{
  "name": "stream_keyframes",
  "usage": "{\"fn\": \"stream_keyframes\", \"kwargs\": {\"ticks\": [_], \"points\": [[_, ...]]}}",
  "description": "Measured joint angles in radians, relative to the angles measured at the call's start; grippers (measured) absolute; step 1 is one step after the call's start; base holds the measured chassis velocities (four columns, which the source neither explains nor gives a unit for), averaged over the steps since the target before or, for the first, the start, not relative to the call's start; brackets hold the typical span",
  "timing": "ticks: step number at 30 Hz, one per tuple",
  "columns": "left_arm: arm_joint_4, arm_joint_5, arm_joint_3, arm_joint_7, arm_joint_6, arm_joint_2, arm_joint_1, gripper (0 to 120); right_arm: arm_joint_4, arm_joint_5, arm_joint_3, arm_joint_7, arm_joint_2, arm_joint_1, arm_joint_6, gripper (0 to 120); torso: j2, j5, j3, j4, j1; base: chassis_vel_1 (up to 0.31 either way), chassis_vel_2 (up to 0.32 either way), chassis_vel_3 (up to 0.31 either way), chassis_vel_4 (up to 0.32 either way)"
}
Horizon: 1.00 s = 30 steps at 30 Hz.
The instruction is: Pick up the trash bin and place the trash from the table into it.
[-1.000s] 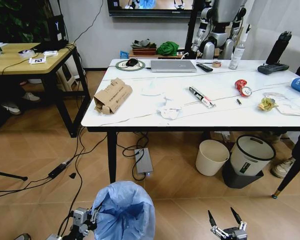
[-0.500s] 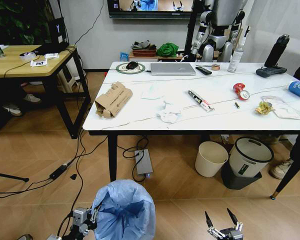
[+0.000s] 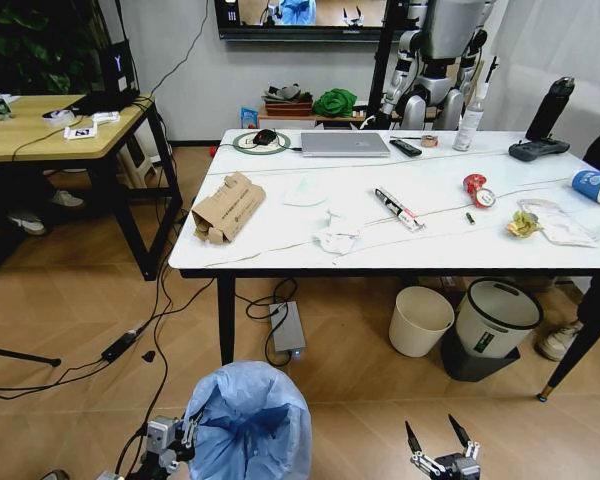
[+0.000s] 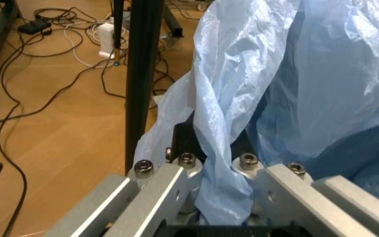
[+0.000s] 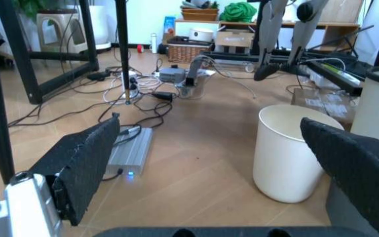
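Wood-look floor strewn with cables, white marble-look table (image 3: 280, 245) ahead, trash bin (image 3: 248, 425) low in front of robot, short of table edge.

Left gripper (image 4: 219, 165): clamped on a fold of bin's light-blue bag at rim; plastic bunched between fingers (image 4: 153, 190). In head view, sits against bin's left side (image 3: 165, 440).

Right gripper (image 3: 438, 452): low at right, jaws spread wide, holding nothing. Wrist view looks under table between its pads (image 5: 87, 165) toward cream open bin (image 5: 288, 148) and power brick (image 5: 130, 150).

Handling, bin: judged light, liner thin, soft and slippery. Grip on bag alone likely to slip or tear; better to take in bin's stiff rim together with the film.

Outward to tabletop, trash spread across it:
- torn cardboard box (image 3: 228, 207), left end; stiff, light, bulky; take by a flap or edge.
- crumpled tissues (image 3: 335, 235), centre; soft, pinch anywhere.
- crushed red can (image 3: 477, 188); rigid, may roll.
- yellow wrapper (image 3: 523, 224) beside clear plastic package (image 3: 558, 225); flimsy, slick.
- blue paper cup (image 3: 592, 186), far right, on its side; crushable, grip gently.

Laptop (image 3: 345, 144) at far edge, not litter. All trash on table; nothing visibly in bin.
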<state>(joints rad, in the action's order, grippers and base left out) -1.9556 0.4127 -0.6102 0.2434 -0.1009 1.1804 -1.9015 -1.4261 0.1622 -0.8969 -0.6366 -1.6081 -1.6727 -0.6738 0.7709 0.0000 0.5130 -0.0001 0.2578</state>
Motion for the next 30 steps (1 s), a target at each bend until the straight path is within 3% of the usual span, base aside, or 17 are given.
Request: {"fn": "stream_keyframes", "kwargs": {"ticks": [30], "points": [[0.001, -0.012, 0.007, 0.008, -0.011, 0.001, -0.003, 0, -0.019, 0.001, -0.004, 0.0, 0.0, -0.018, -0.009, 100, 0.135, 0.0, 0.079, 0.0, 0.057, 0.0, 0.0, 0.0, 0.0]]}}
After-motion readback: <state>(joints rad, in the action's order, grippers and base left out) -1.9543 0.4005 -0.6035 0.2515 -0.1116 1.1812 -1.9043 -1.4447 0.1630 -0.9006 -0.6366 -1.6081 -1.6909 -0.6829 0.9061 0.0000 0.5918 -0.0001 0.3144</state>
